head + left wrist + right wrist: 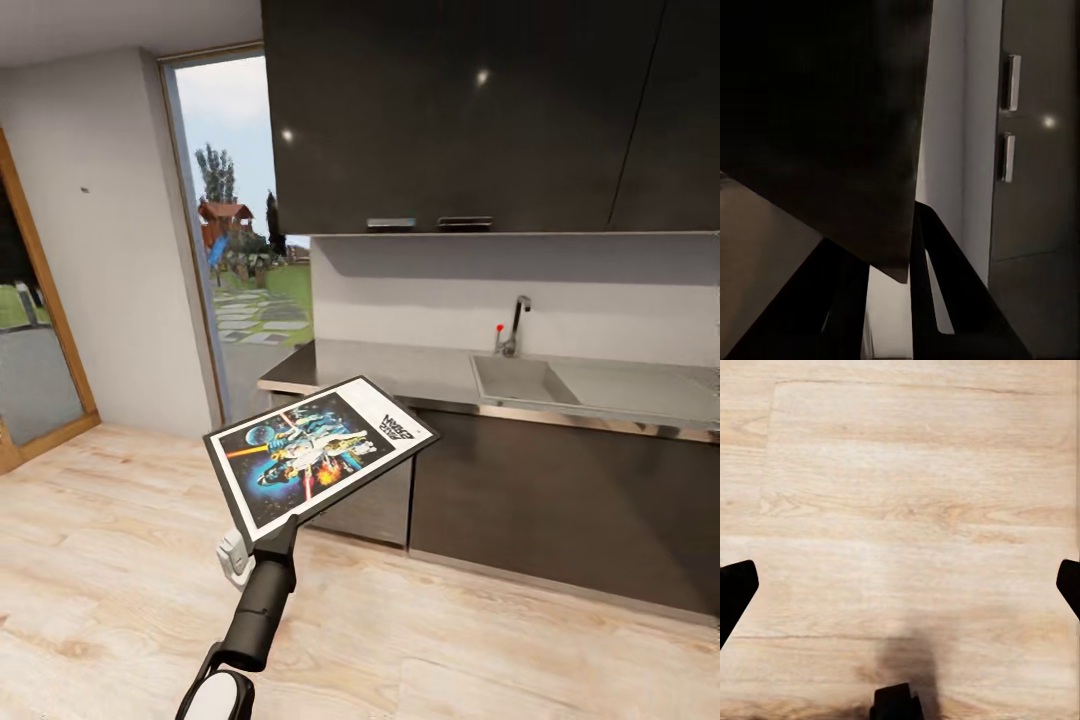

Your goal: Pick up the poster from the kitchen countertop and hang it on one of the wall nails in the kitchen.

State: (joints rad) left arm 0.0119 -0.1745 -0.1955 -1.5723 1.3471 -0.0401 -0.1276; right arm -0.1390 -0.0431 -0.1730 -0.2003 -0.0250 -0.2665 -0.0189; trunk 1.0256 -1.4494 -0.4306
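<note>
Black-framed poster (pixel 320 450) clamped by left gripper (pixel 283 527) at 1 edge; right gripper (pixel 900 585) spread, empty. Keep it level, head for prob. wall nail (pixel 85 190).

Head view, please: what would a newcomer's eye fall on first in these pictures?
First, the colourful poster, held tilted above the wooden floor in front of the countertop, gripped at its near edge by the left gripper. Next, the tall window showing a garden, with a tiny dark nail on the pale wall to its left. The right gripper hangs open over the floorboards.
</note>
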